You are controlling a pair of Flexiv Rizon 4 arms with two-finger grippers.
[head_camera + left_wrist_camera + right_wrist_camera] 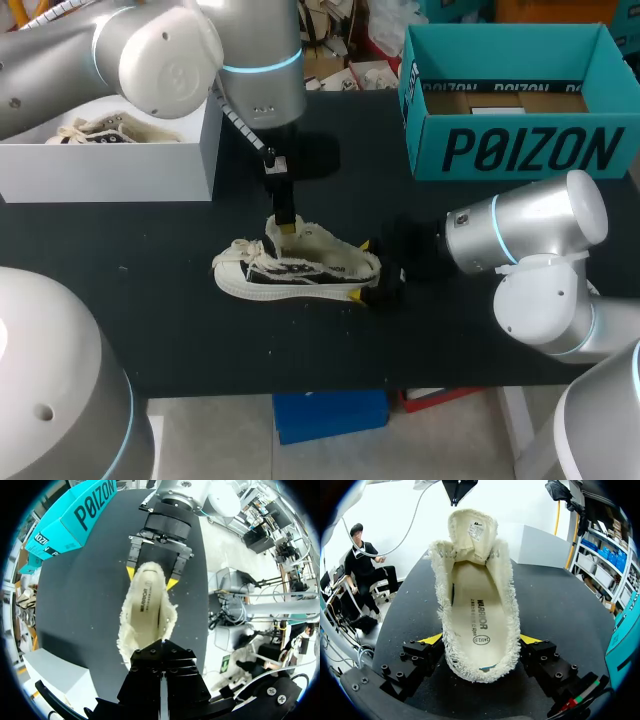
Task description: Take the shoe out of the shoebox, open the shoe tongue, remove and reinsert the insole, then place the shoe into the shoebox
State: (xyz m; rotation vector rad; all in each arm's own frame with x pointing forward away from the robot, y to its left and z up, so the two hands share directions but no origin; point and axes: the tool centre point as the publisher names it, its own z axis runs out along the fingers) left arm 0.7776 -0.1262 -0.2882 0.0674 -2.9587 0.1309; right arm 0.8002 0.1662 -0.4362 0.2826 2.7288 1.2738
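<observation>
Shoe (298, 272) upright | right claw (481, 647) grips heel (480, 672); left claw (286, 226) shut above tongue (472, 530)

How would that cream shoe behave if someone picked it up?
Probably floppy: the tongue bends upright, and its frayed edges look soft. The shoe likely feels light, given its thin fabric upper. Its flat sole should keep it from rolling.

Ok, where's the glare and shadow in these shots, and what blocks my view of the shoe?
Head view: glare on the white shell of the left arm, its shadow on the table behind the shoe. Left wrist view: the black body of the left pincer hides the shoe's toe end. Right wrist view: evenly lit insole, right pincer clamping the heel.
</observation>
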